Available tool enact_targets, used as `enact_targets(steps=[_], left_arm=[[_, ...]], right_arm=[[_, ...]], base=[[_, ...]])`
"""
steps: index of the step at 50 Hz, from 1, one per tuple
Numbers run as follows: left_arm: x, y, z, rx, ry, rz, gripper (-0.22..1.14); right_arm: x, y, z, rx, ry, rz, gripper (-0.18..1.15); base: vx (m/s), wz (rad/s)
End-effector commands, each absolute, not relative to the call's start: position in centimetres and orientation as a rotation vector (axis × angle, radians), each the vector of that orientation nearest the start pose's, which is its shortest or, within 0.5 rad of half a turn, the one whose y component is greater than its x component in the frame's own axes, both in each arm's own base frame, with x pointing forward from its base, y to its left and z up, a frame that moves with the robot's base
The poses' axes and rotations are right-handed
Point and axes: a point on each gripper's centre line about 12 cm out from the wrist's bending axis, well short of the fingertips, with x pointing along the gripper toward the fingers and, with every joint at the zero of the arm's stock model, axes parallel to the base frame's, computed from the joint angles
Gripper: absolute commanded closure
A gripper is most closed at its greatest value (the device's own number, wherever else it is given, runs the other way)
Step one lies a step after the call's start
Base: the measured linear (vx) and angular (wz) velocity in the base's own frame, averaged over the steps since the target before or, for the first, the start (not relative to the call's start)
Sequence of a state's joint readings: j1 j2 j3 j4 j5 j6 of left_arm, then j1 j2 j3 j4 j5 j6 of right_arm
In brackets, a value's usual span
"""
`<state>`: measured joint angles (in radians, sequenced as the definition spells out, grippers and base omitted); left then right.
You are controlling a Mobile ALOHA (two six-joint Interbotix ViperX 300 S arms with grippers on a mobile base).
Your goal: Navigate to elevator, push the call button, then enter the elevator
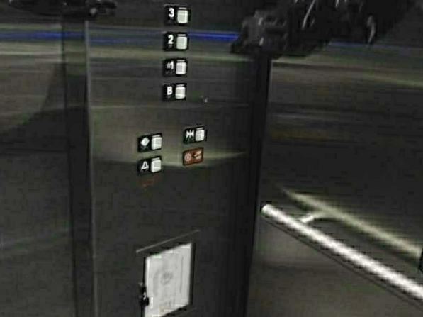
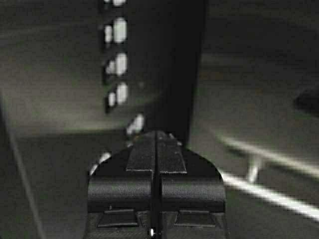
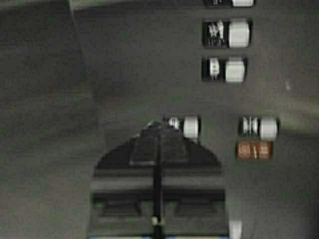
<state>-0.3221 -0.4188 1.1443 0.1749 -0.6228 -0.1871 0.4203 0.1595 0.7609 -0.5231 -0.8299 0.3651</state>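
Observation:
I am inside the elevator, facing its brushed-steel button panel [image 1: 167, 199]. Lit floor buttons [image 1: 177, 42] run down the panel, with door buttons [image 1: 195, 135] and an orange one [image 1: 192, 156] below them. My left gripper [image 2: 156, 133] is shut with nothing in it and points at the panel from a distance. Shut and empty too, my right gripper [image 3: 158, 124] points at the panel just beside a lit button [image 3: 191, 127]. The call button is out of view. In the high view both grippers can be made out.
A steel handrail [image 1: 341, 254] slants across the wall right of the panel and also shows as the handrail [image 2: 269, 191]. A small white-faced hatch [image 1: 166, 280] sits low on the panel. Steel walls close in on both sides.

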Motion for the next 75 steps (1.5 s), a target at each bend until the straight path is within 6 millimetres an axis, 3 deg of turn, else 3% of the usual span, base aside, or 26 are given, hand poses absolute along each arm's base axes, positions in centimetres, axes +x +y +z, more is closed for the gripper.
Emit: enact_targets(steps=[1,10,42,75], left_arm=[[25.5,-9.7,22.7,-0.042,0.069,-0.418,0.89],[25.3,-9.6,22.8,-0.036,0.063,-0.418,0.89],[25.2,-9.7,22.6,-0.037,0.07,-0.42,0.89],[25.2,-9.7,22.2,-0.031,0.083,-0.419,0.89]], right_arm=[[36.1,20.7,16.1,0.023,0.101,0.785,0.91],[38.6,20.3,14.9,0.034,0.094,0.724,0.91],[43.0,21.7,11.3,0.034,0.084,0.713,0.91],[46.3,21.5,11.1,0.053,0.038,0.671,0.91]], base=[[0.12,0.02],[0.13,0.06],[0.11,0.1],[0.01,0.02]])
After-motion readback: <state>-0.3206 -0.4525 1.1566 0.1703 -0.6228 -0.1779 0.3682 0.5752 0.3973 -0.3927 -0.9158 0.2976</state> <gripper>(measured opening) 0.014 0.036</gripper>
